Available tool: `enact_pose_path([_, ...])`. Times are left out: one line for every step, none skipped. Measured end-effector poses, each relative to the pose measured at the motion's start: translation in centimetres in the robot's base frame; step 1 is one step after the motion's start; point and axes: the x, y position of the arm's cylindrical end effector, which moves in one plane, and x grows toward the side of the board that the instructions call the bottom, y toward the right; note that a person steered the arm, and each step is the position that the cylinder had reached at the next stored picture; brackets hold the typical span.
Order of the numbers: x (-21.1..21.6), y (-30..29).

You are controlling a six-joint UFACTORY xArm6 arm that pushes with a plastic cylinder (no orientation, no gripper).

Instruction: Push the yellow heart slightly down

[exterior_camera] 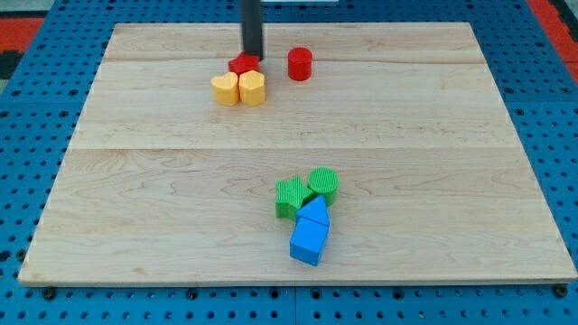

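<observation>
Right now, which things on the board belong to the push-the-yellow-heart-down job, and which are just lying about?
In the job:
yellow heart block
my tip, just above it, at the small red block

Lying about:
yellow hexagonal block
red cylinder block
two green blocks
two blue blocks

Lab bench: wooden board (298,135) on blue pegboard (36,135).

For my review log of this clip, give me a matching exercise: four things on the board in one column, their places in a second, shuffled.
Things:
1. red cylinder
2. my tip
3. blue blocks
4. yellow heart

Places:
A. lowest on the board
B. right at the small red block, on its upper side
C. alone, right of the upper cluster
D. beside the other yellow block, on its left

Pairs: 1-C, 2-B, 3-A, 4-D
</observation>
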Motion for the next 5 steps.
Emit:
enact_pose_path([2.0,0.9])
enact_pose_path([2.2,-3.1])
enact_pose_path([2.6,-6.5])
enact_pose_path([4.7,-6.0])
enact_pose_path([8.6,-4.1])
